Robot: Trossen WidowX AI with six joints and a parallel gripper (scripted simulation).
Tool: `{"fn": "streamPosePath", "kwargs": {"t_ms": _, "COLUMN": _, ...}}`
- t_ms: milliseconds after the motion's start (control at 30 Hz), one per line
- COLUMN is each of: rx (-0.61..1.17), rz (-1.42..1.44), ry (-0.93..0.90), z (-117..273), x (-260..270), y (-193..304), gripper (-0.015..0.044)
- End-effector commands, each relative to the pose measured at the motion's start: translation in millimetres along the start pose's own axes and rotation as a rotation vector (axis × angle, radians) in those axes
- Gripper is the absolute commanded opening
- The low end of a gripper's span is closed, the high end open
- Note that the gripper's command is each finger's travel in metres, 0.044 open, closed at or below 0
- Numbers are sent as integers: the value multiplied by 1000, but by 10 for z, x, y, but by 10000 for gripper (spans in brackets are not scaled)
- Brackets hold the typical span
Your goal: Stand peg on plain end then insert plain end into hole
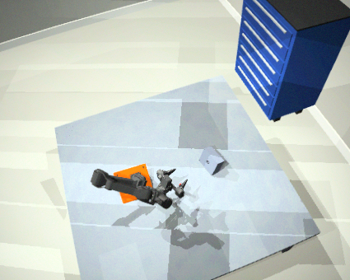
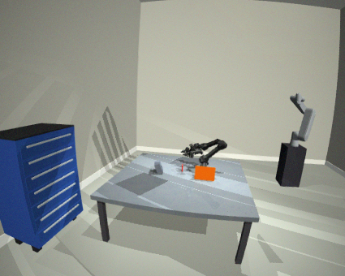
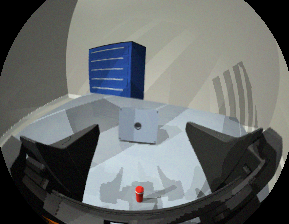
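The red peg (image 2: 182, 168) (image 3: 139, 194) stands upright on the table, its white-banded end up. In the top view only a bit of red (image 1: 180, 184) shows beside a finger. The gripper (image 1: 180, 175) (image 2: 183, 151) (image 3: 143, 125) is wide open and empty, raised above the peg. In the wrist view the peg is low in the picture, below the level of the fingertips and between the two fingers. The grey sloped panel (image 1: 214, 158) (image 2: 158, 167) (image 3: 127, 118) stands beyond the peg; its hole (image 1: 207, 162) (image 3: 138, 126) is dark and nothing sticks out of it.
The orange base plate (image 1: 130, 197) (image 2: 204, 174) lies under the arm's base on the table (image 1: 112, 136) (image 2: 183, 199). A blue drawer cabinet (image 1: 301, 62) (image 2: 49, 174) (image 3: 112, 70) stands on the floor past the table. A grey arm on a dark pedestal (image 2: 291, 166) stands away from the table.
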State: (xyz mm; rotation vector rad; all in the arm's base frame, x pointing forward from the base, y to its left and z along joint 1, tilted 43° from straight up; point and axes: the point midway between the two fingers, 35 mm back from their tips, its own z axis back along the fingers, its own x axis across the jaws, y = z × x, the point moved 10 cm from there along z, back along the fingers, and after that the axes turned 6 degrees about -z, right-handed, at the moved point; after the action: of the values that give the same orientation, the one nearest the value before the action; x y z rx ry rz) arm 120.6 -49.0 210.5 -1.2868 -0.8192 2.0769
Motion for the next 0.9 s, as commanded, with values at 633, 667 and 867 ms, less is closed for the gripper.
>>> {"fn": "streamPosePath", "kwargs": {"t_ms": 633, "rx": 290, "rz": -321, "ry": -76, "z": -87, "x": -14, "y": -215, "gripper": 440}}
{"fn": "streamPosePath", "kwargs": {"t_ms": 667, "rx": 317, "rz": -338, "ry": -83, "z": -105, "x": -20, "y": -215, "gripper": 440}}
{"fn": "streamPosePath", "kwargs": {"t_ms": 867, "rx": 487, "rz": -416, "ry": -120, "z": -225, "x": -51, "y": -221, "gripper": 440}}
